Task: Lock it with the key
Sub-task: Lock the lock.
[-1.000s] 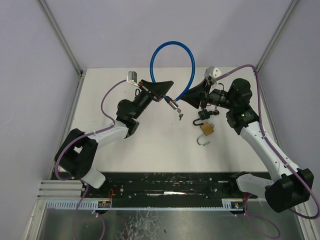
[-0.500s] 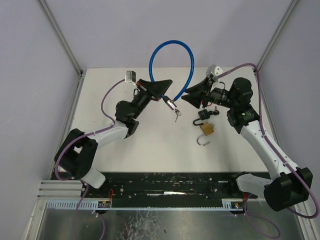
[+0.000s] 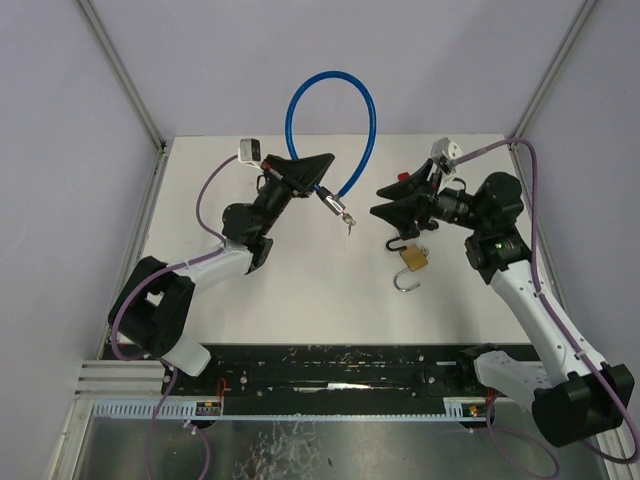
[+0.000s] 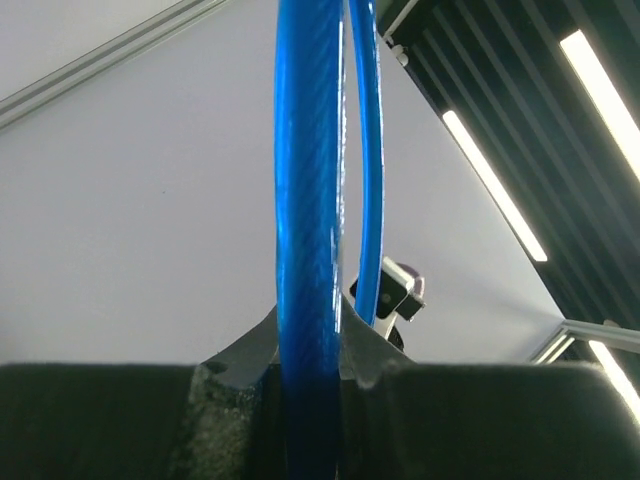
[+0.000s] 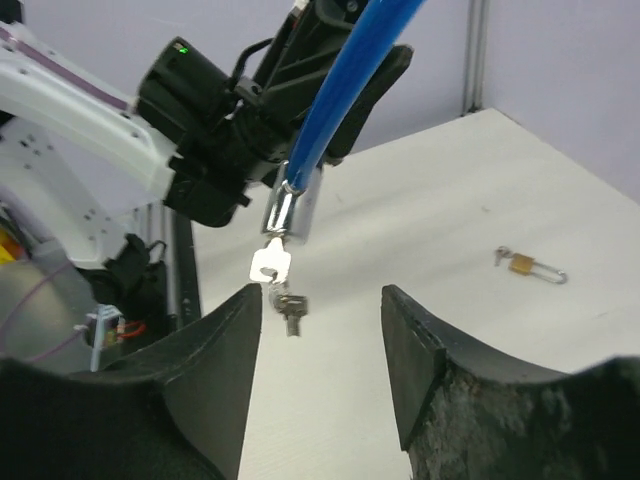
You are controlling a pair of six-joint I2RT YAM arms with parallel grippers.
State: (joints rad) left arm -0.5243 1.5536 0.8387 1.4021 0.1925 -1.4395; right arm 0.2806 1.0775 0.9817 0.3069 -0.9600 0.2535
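Just ahead of the parted, empty right claw [image 5: 322, 300] hangs the key [image 5: 270, 265]; left claw [image 3: 322, 177] clamps its cable [image 3: 299, 96].

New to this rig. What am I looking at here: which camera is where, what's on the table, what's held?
Two robot arms are bolted at the near edge of a white table, each ending in a two-finger gripper. The wide picture looks down from above and behind; the other two come from wrist cameras, their own fingers at the bottom. The left gripper is clamped on a blue cable lock, held up in a loop; keys hang from its metal end. The right gripper is open and empty, facing those keys. A small brass padlock lies on the table.
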